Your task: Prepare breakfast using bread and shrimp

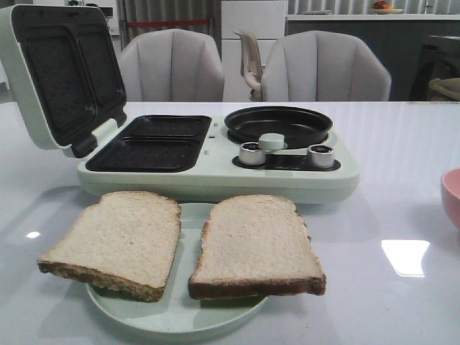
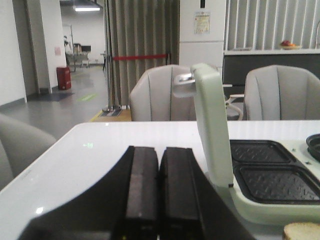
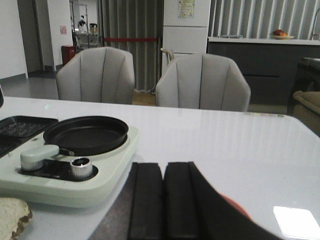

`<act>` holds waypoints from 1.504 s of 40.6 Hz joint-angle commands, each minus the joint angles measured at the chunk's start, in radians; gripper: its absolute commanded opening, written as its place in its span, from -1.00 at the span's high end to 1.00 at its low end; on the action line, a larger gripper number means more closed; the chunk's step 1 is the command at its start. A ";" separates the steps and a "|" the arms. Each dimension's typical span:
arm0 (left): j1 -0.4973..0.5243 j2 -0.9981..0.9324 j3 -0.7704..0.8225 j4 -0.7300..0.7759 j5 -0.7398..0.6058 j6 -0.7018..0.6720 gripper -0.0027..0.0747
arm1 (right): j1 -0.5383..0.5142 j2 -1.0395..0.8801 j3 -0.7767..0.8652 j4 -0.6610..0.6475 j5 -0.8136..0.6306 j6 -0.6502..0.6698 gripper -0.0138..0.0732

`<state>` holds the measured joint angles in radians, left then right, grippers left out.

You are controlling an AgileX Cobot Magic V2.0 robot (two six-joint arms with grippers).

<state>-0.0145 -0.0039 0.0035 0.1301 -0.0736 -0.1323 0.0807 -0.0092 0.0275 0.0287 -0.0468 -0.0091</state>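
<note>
Two slices of bread (image 1: 115, 241) lie flat, side by side with a narrow gap between them, on one pale green plate (image 1: 180, 316) at the near edge of the white worktop (image 1: 402, 165), as I watch from the remote station. Behind the plate stands one pale green breakfast maker (image 1: 215, 176), its lid (image 1: 61, 72) raised toward the left edge over two dark sandwich wells (image 1: 151, 144); beside these I count one round black pan (image 1: 279, 123) and two silver knobs (image 1: 253, 153). A pink bowl (image 1: 453, 198) is cut off at the right edge, only its rim showing. I can find no shrimp in any view. Each wrist camera shows its own end effector, left (image 2: 159, 187) and right (image 3: 164, 200), with the black fingers pressed together and nothing between them. Two grey chairs (image 1: 172, 65) stand beyond the far edge. In both wrist views only a corner of a bread slice is visible.
</note>
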 commanded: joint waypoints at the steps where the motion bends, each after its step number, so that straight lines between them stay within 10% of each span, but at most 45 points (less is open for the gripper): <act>1: -0.004 -0.019 -0.053 -0.008 -0.110 0.001 0.67 | -0.006 -0.022 -0.066 0.002 -0.104 -0.007 0.60; 20: -0.004 0.196 -0.613 0.002 0.349 0.001 0.67 | -0.006 0.217 -0.553 -0.004 0.368 -0.007 0.60; 47: -0.004 0.469 -0.598 -0.001 0.549 0.001 0.65 | -0.006 0.617 -0.575 -0.012 0.509 -0.007 0.59; 58: -0.014 0.514 -0.598 -0.001 0.521 0.002 -0.67 | -0.006 0.625 -0.575 -0.029 0.482 -0.007 -0.24; 61: -0.055 0.532 -0.598 -0.001 0.517 0.050 -0.74 | -0.006 0.625 -0.575 -0.029 0.456 -0.007 -0.29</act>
<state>-0.0327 0.5046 -0.5648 0.1302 0.5365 -0.1234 0.0807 0.6089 -0.5118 0.0111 0.5184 -0.0091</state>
